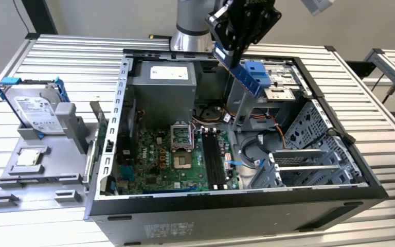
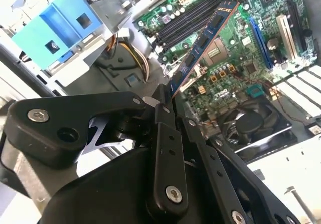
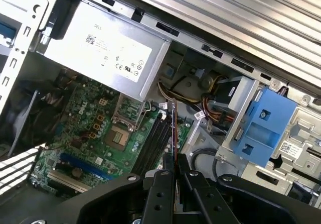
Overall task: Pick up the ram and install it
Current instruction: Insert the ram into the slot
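You lose the gripped end of the ram between the clamped fingers of the pincer in the second wrist view. In the first wrist view you see it edge-on, a thin line, both faces hidden. The exterior view's top edge cuts off the arm.

The exterior view looks from high up, down at the whole open computer case on the table. It stands well back, with the arm at the far side. Both wrist views sit right behind the gripper and look past it, down into the case from close by. They look from opposite sides: the second wrist view sees the flat face of the held ram, the first wrist view its thin edge. All three views share the motherboard and the blue bracket.
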Controlling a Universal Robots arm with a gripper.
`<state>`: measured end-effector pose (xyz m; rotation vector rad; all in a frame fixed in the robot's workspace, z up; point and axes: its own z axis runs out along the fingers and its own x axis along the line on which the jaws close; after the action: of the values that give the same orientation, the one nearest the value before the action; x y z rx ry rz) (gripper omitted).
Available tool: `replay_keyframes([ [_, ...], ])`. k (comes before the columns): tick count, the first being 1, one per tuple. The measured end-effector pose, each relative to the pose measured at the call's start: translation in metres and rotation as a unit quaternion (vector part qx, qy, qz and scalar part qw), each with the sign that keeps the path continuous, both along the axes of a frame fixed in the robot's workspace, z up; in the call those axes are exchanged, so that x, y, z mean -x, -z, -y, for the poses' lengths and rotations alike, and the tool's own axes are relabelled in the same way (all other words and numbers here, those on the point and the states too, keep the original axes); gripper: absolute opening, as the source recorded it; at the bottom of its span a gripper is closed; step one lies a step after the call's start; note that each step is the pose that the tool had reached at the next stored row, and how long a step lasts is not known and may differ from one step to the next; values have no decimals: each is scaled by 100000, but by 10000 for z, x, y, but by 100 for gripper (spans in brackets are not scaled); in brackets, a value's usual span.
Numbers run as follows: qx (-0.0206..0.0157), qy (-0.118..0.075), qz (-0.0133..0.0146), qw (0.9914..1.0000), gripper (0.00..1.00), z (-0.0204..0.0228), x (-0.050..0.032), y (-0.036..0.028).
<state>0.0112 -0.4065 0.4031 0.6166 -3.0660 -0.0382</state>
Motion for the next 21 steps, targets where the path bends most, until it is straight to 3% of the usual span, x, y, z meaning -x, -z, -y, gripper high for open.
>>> replay_keyframes([
  [9, 2, 4309, -2, 99907, 0, 34, 0, 1],
  [16, 2, 7417, -1, 99725, 0, 44, 0, 4],
  [21, 26, 9541, -3, 99544, 0, 46, 0, 6],
])
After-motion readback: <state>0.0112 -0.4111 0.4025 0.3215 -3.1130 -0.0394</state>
